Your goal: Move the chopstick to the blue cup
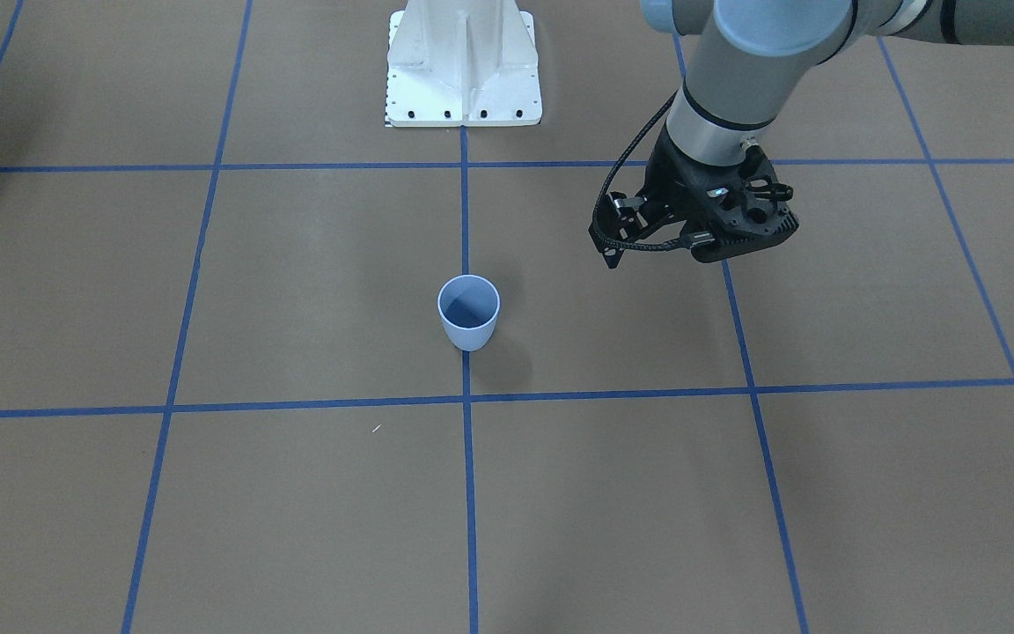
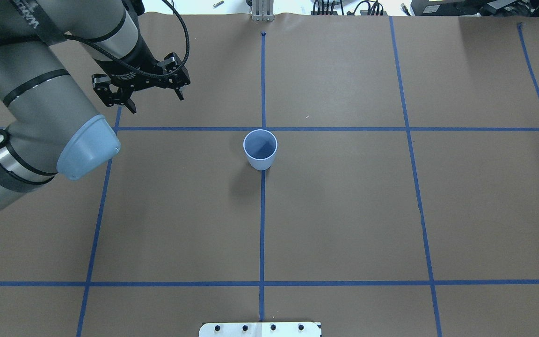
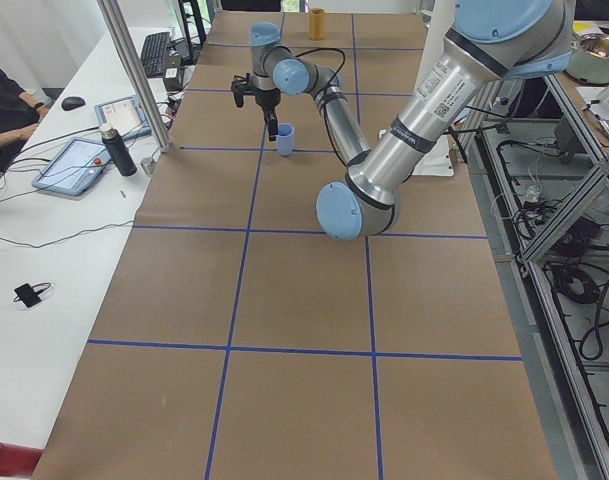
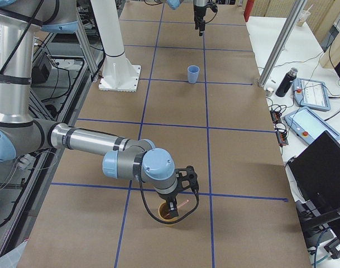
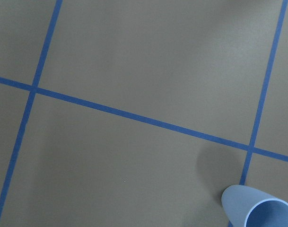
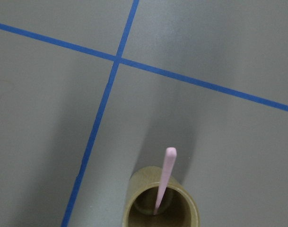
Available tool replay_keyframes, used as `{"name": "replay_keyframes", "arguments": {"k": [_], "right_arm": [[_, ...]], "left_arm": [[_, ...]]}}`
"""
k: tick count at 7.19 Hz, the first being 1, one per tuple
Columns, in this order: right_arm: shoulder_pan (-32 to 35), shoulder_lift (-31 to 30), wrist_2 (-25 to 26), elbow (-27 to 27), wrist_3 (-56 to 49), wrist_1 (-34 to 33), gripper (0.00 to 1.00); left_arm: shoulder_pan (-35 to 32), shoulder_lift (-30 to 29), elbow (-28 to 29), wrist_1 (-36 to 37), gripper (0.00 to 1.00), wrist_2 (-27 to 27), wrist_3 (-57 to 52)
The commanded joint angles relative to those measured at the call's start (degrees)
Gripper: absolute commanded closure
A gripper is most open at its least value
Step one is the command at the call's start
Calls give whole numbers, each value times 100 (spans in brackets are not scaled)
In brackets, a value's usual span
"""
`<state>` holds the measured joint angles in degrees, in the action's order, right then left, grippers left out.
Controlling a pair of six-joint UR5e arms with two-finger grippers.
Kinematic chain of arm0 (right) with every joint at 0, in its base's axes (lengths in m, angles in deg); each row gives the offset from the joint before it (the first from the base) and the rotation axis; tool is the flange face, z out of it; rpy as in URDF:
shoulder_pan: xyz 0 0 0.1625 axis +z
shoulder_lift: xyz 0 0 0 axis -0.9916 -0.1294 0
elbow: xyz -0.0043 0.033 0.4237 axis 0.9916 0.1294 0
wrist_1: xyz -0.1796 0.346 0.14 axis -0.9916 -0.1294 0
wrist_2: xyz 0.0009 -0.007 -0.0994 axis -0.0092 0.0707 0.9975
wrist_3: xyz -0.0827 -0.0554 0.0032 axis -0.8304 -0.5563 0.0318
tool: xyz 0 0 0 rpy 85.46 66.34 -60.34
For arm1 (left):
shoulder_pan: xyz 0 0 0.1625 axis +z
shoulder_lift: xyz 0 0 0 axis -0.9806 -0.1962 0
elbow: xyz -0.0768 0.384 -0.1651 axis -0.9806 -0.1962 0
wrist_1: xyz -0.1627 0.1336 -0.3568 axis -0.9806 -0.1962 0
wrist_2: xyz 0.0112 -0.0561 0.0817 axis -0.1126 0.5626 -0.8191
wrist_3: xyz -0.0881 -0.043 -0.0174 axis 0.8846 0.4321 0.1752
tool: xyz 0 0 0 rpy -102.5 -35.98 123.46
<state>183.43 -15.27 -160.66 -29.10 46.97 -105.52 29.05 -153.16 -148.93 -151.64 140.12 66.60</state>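
The blue cup (image 1: 468, 313) stands upright and empty at the middle of the table, on a blue tape line (image 2: 260, 150). It also shows at the bottom right of the left wrist view (image 5: 257, 208). My left gripper (image 2: 156, 99) is open and empty, hanging above the table to the cup's far left, well apart from it (image 1: 701, 231). One pink chopstick (image 6: 163, 178) stands tilted in a tan cup (image 6: 134, 208) at the table's right end. My right gripper (image 4: 172, 210) reaches down at that tan cup (image 4: 168, 220). It is open.
The robot's white base plate (image 1: 463, 70) is at the table's near edge (image 2: 260, 330). Blue tape lines grid the brown table. A side bench beyond the far edge holds a dark bottle (image 4: 285, 82) and tablets (image 4: 312, 94).
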Motion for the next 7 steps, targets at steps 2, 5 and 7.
{"name": "replay_keyframes", "arguments": {"k": [2,5,7], "right_arm": [[-5,145,18,492,-37,783,0],[-49,234,-8,501,-72,845,0],[-163,278,-17,588,-37,1178,0]], "left_arm": [[-108,163,-273,389,1,1,-325],[-161,215,-326,417,1,1,-388],[-204,503,-544,425,1,-8,-702]]}}
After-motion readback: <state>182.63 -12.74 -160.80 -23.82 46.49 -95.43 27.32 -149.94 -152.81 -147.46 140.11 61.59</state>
